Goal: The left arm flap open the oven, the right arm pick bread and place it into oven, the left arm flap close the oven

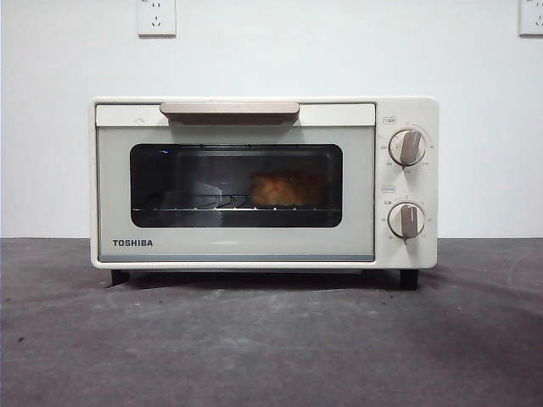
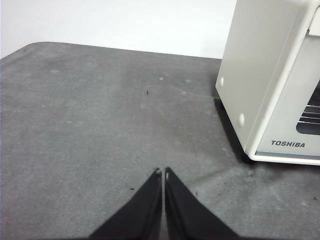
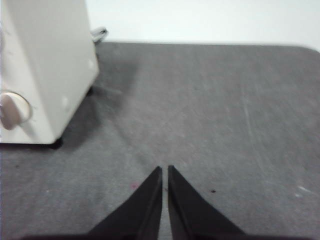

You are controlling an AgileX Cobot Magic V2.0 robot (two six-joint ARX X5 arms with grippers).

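The left pincer (image 2: 163, 172) hangs low over the desk (image 2: 100, 125), its two black jaws pressed together, holding nothing. The right pincer (image 3: 165, 170) does likewise, jaws nearly touching at the tips, also without a load.

The left gripper (image 2: 163, 172) was plain matte black, its two jaws flat wedges that tapered to narrow tips with a small pale fleck at each. The right gripper (image 3: 165, 170) looked alike: two smooth black tapering jaws, unmarked, without visible screws or cables.
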